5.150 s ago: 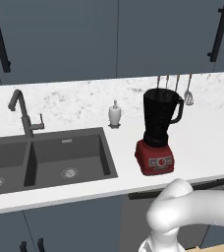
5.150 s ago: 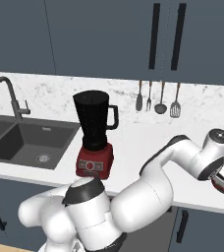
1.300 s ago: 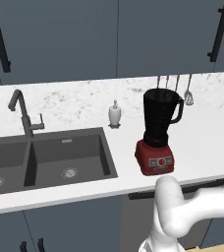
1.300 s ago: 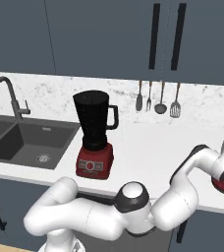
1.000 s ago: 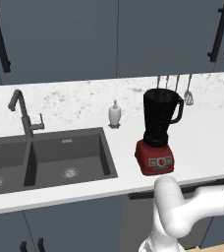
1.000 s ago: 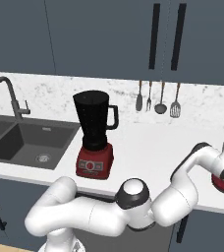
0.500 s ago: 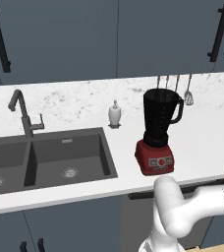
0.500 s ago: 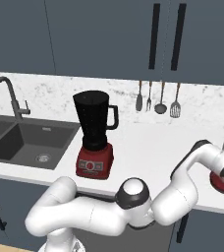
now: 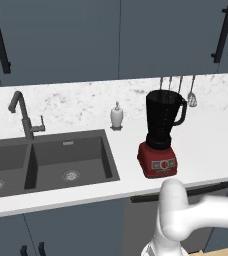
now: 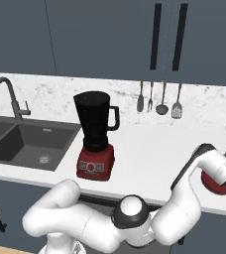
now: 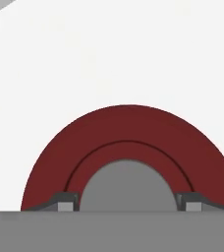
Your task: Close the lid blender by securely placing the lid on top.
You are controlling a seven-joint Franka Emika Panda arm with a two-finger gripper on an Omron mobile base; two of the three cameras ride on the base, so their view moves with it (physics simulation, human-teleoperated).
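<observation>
Lid, red with grey cap, lies on the white tabletop; the pincer is clamped on its cap, well apart from the blender.

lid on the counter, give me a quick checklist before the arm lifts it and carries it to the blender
1. Gripper centred over the lid: ok, its fingertips flank the grey cap.
2. Fingers gripping the cap: ok.
3. Lid lying flat on the counter: ok.
4. Blender upright, jar open: ok.
5. Counter between lid and blender unobstructed: ok.
6. Lid on the jar: not ok, it lies far right of the blender.
</observation>
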